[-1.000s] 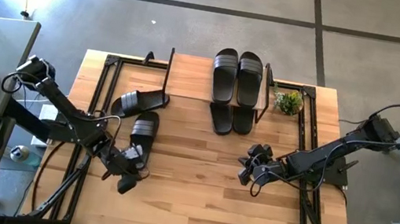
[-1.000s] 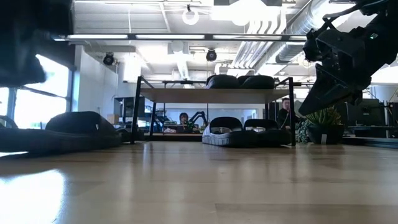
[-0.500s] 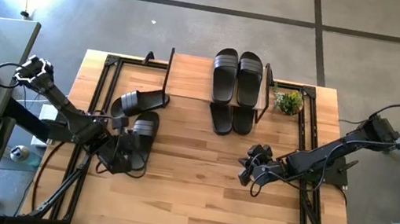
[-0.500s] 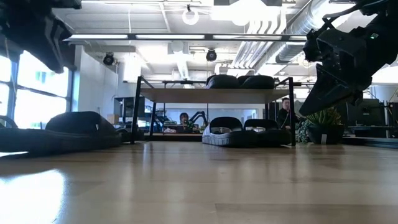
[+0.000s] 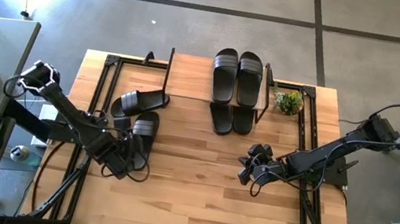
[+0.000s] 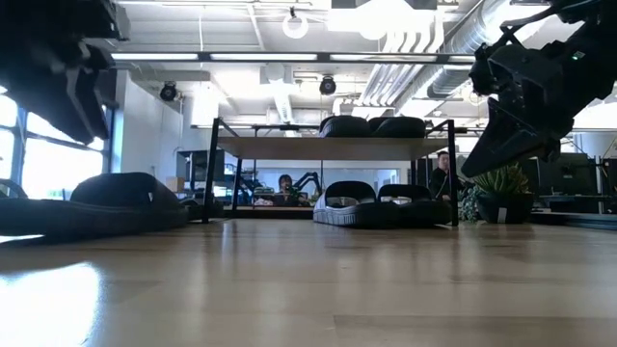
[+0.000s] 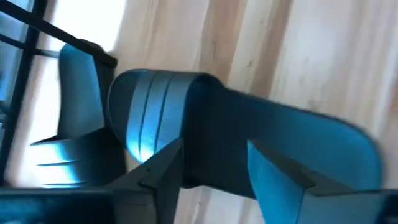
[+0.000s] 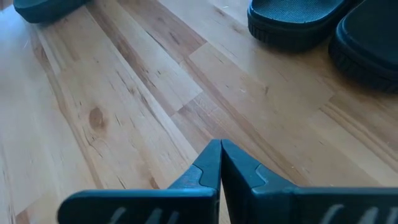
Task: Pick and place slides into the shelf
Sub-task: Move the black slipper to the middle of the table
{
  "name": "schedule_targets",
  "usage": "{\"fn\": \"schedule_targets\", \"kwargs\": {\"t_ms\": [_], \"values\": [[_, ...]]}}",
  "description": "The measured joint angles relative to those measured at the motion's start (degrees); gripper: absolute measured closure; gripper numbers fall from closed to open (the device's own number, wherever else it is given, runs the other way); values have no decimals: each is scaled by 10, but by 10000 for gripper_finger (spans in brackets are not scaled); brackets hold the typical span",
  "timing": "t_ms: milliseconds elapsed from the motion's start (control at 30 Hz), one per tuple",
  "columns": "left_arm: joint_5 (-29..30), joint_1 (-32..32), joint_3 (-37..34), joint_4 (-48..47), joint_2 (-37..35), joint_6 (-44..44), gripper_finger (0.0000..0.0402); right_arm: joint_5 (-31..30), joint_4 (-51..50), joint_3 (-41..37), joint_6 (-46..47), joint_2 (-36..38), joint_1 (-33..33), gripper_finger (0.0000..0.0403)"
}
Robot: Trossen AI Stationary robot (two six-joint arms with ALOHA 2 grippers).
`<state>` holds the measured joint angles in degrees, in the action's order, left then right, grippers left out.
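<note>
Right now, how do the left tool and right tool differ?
The left tool is open, its fingers still above a slide lying on the table; the right tool is shut and empty. The left tool sits over the table's left side by two loose slides; the right tool hangs over bare wood toward the right, short of the shelf. Both are dark two-finger tools.

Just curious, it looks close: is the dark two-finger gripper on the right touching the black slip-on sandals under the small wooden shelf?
Apart. The high view shows bare wooden table between the right gripper and those sandals, which lie partly under the shelf.
</note>
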<state>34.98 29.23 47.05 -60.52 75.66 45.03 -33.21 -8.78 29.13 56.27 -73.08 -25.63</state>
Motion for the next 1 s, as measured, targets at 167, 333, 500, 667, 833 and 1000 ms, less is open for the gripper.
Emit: {"fn": "schedule_targets", "kwargs": {"t_ms": [167,333,500,667,833,1000], "values": [[12,0,0,0,63,-5,208,0,0,0,-2,0,0,403],[27,0,0,1,124,3,214,0,0,0,-4,0,0,403],[52,0,0,4,159,18,231,4,1,0,-4,0,0,403],[79,0,0,4,163,20,244,8,2,0,-3,0,0,403],[108,0,0,-11,163,20,246,8,2,0,-2,0,0,403],[120,-24,0,-21,163,20,240,3,2,0,-2,0,0,403]]}}
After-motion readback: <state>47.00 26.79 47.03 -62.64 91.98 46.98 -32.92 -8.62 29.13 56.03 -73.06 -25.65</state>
